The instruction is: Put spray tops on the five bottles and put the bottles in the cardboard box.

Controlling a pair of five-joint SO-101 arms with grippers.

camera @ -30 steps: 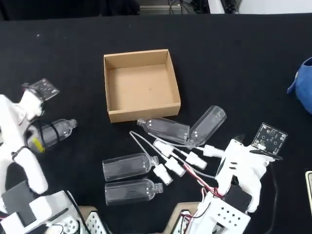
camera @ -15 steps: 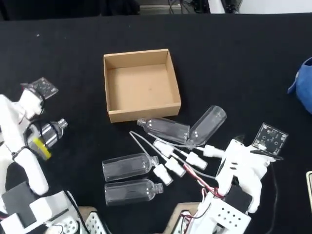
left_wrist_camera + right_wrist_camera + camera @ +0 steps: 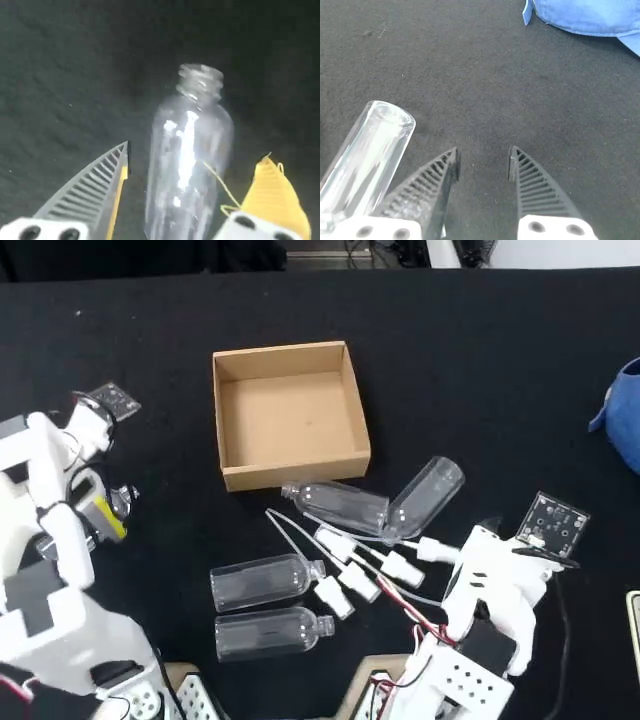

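Nothing capped or boxed yet: four bottles (image 3: pixel 262 581) and spray tops (image 3: pixel 340 543) loose by the cardboard box (image 3: pixel 295 468), left hand (image 3: pixel 195 152) open around the fifth bottle (image 3: pixel 192 115) (uncapped), right hand (image 3: pixel 484 150) narrowly open, empty.

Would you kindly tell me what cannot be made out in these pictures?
Fifth bottle: in the high view the left arm covers its middle; just the two ends poke out.
Its base: cut off by the left wrist view's edge.
Blue cap: cut by the high view's edge, so I cannot see it whole.
Spray tops: overlapping and too small to count.
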